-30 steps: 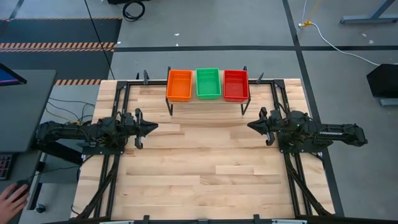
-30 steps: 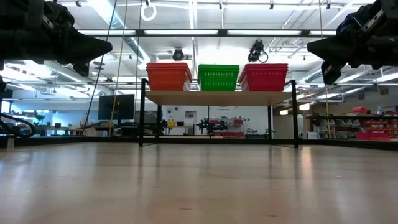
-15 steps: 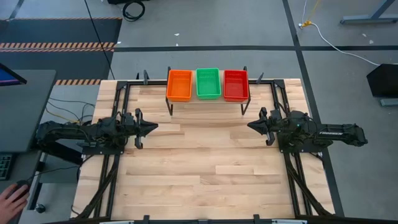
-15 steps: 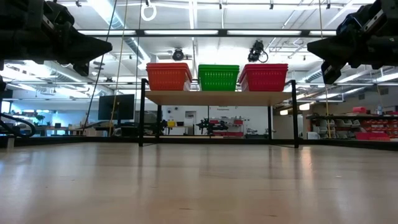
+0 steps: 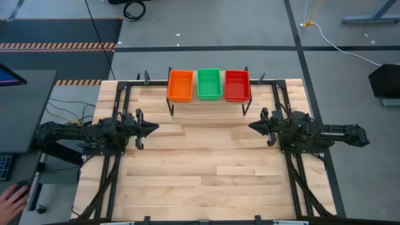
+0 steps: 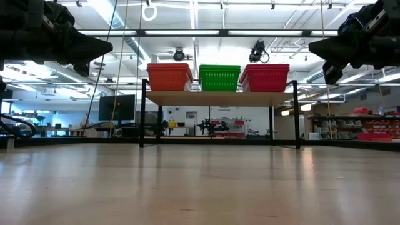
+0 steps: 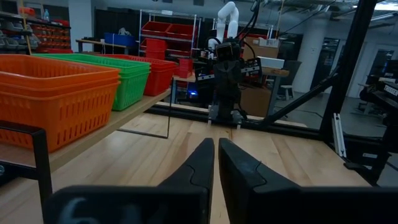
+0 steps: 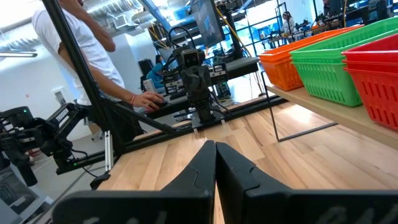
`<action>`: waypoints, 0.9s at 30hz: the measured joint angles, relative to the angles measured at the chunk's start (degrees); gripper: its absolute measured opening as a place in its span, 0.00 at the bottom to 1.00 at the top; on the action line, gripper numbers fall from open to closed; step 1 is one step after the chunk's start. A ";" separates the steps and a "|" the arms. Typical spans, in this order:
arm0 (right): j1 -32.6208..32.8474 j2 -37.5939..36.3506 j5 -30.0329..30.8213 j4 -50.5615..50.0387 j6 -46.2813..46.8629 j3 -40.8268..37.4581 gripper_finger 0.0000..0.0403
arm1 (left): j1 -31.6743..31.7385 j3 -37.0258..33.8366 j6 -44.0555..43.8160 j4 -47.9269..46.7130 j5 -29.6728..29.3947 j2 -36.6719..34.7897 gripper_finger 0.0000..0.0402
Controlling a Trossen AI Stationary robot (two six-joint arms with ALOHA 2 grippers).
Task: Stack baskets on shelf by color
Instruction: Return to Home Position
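Note:
Three stacks of mesh baskets stand side by side on the shelf (image 5: 209,100) at the table's far edge: orange (image 5: 180,85) on the left, green (image 5: 209,83) in the middle, red (image 5: 237,85) on the right. They rest on their bottoms on the light wooden top. The low view shows the orange stack (image 6: 169,77), green stack (image 6: 219,77) and red stack (image 6: 265,77) above the black legs. My left gripper (image 5: 155,127) hovers shut over the table's left side, pointing right. My right gripper (image 5: 251,125) hovers shut over the right side, pointing left. Neither touches anything.
A wide stretch of bare wood-plank tabletop (image 5: 206,169) lies between and in front of the two arms. Black metal frame rails (image 5: 119,94) run along the table's sides. A person stands beyond the table's left edge (image 8: 81,37), a hand (image 5: 12,199) at a keyboard.

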 joint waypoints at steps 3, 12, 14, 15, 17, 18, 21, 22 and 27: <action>0.00 0.00 0.01 0.00 0.00 0.00 0.03 | -0.01 0.00 0.00 -0.01 -0.01 -0.02 0.07; 0.00 0.00 0.00 0.00 0.00 0.00 0.03 | -0.02 0.00 0.00 0.00 -0.01 0.00 0.10; 0.00 0.00 0.00 0.00 0.00 0.00 0.03 | -0.02 0.00 0.00 0.00 -0.01 -0.01 0.09; 0.00 0.00 0.00 0.00 0.00 0.00 0.03 | -0.02 0.00 0.00 0.00 0.00 -0.02 0.09; 0.00 0.00 0.00 -0.02 0.00 0.00 0.03 | -0.02 -0.02 0.00 0.00 -0.02 0.00 0.08; 0.00 0.00 0.02 0.00 0.00 0.00 0.03 | -0.02 -0.01 0.00 0.00 -0.01 0.00 0.08; 0.00 0.00 0.02 0.00 0.00 0.00 0.03 | -0.02 -0.01 0.00 -0.01 -0.02 -0.01 0.07; 0.00 0.00 0.01 0.00 0.00 0.00 0.03 | -0.02 -0.02 0.00 -0.01 -0.02 -0.01 0.07; 0.00 0.00 0.02 0.00 0.00 0.00 0.03 | -0.02 -0.02 0.00 0.00 -0.02 0.00 0.09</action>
